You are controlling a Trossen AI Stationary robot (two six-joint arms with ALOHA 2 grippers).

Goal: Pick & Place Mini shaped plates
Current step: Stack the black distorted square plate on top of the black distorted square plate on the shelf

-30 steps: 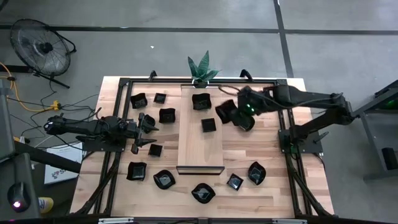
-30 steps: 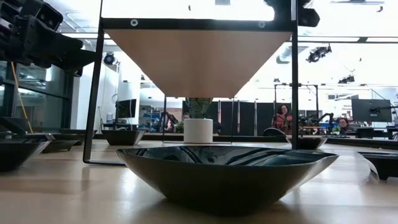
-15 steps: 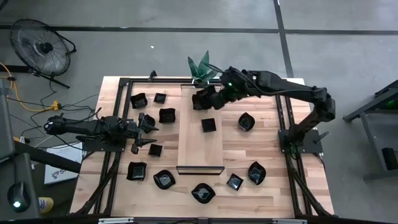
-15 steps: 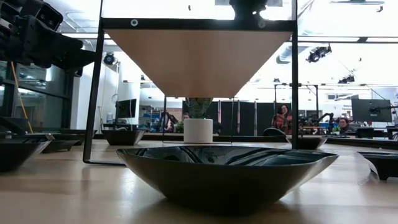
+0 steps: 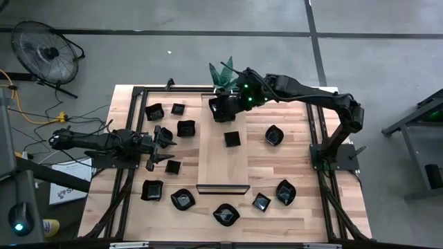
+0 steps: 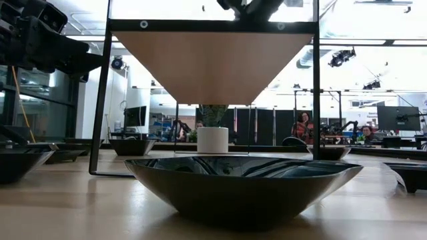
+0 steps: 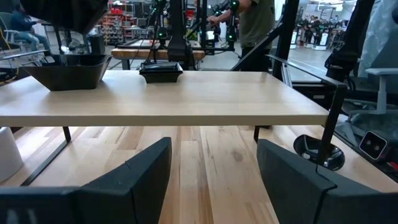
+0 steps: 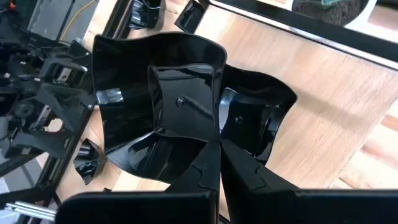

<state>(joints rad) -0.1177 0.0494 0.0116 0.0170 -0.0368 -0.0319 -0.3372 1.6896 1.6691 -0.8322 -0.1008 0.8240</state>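
My right gripper (image 8: 219, 155) is shut on a glossy black mini shaped plate (image 8: 155, 106) with a wavy rim. It holds that plate over the far end of the raised pale wooden board (image 5: 223, 162). Just beyond the held plate, another black plate (image 8: 255, 118) lies on the board. A square plate (image 5: 232, 139) rests flat at the board's middle. Several more black plates lie around the board, among them one to its right (image 5: 274, 135). My left gripper (image 5: 165, 149) waits open and level at the table's left (image 7: 211, 180). My right gripper pinches the held plate's raised rim (image 8: 214, 134) between its two fingers, one finger (image 8: 196, 171) over the plate's inside and the other outside. The fingers slant down from the table's right. The plate is lifted clear of the board and tilted, its hollow facing the wrist camera.
A potted plant in a white pot (image 5: 223, 77) stands just past the board's far end. A black metal frame (image 5: 138, 117) runs along the table's sides. A wide black plate (image 6: 243, 183) sits close to the low camera. Bare wood shows on the board's near half.
My right gripper has carried the plate from beside the board's right edge toward the table's left and far side. It now hangs over the board's far end. It rolled and tipped on the way and stayed shut. The plate to the right of the board stayed on the table.
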